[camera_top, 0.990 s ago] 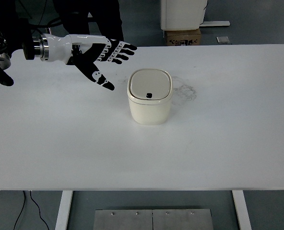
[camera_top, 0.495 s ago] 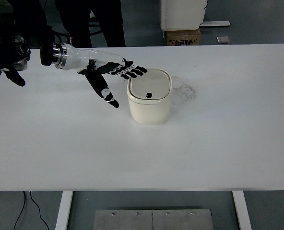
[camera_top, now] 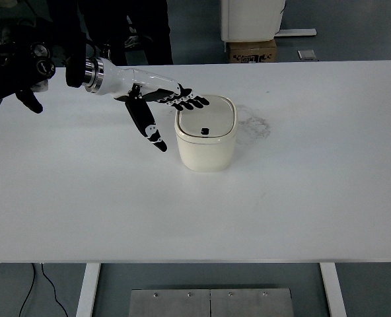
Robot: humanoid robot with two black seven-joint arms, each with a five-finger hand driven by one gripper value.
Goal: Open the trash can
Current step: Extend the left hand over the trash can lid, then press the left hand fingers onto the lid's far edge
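A cream trash can (camera_top: 206, 140) with rounded corners stands upright near the middle of the white table (camera_top: 301, 191). Its flat lid (camera_top: 207, 119) is down, with a small black button toward the front. My left hand (camera_top: 172, 109), white with black fingers, reaches in from the upper left. Its fingers are spread, the fingertips (camera_top: 199, 102) lying over the lid's left rear edge and the thumb (camera_top: 150, 131) pointing down beside the can's left wall. It holds nothing. My right arm is out of view.
A person in dark clothes (camera_top: 126, 26) stands behind the table's far edge. A cardboard box (camera_top: 251, 49) and a white unit (camera_top: 251, 18) sit on the floor beyond. Faint scuff marks (camera_top: 255, 124) lie right of the can.
My left hand has moved right and slightly down, from open table left of the can to the can itself, fingertips now over the lid's edge. The can has not moved.
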